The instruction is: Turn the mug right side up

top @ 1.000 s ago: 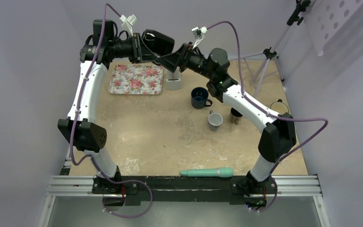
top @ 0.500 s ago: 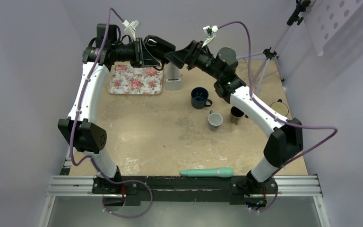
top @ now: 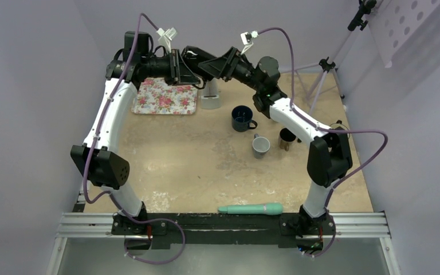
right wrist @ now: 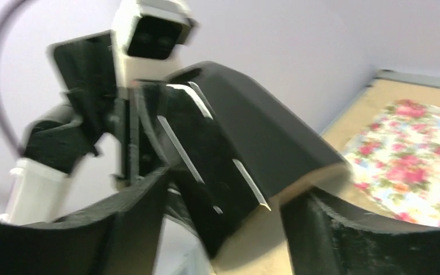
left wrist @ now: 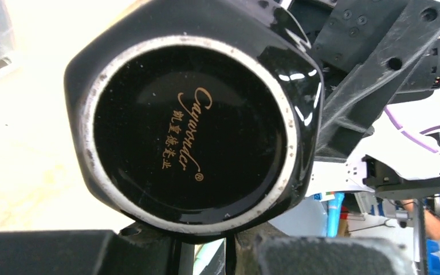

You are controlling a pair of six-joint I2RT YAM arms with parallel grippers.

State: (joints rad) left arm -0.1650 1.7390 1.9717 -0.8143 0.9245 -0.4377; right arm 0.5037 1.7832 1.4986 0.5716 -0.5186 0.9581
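A glossy black mug (left wrist: 189, 126) is held high in the air at the back of the table, its base with gold lettering facing the left wrist camera. My left gripper (left wrist: 229, 240) is shut on its handle. In the top view the mug (top: 196, 56) hangs between my left gripper (top: 184, 62) and my right gripper (top: 209, 64). In the right wrist view the mug (right wrist: 252, 137) lies between my right gripper's (right wrist: 223, 223) open fingers, the left one close against it.
On the table stand a floral tray (top: 165, 96), a white holder (top: 210, 98), a dark blue mug (top: 242, 118), a grey mug (top: 260, 146) and a metal cup (top: 286, 138). A teal tool (top: 251, 209) lies at the near edge. A tripod (top: 321, 74) stands back right.
My left gripper has carried the black mug a little to the right. My right gripper has moved left, so its open fingers now straddle the mug.
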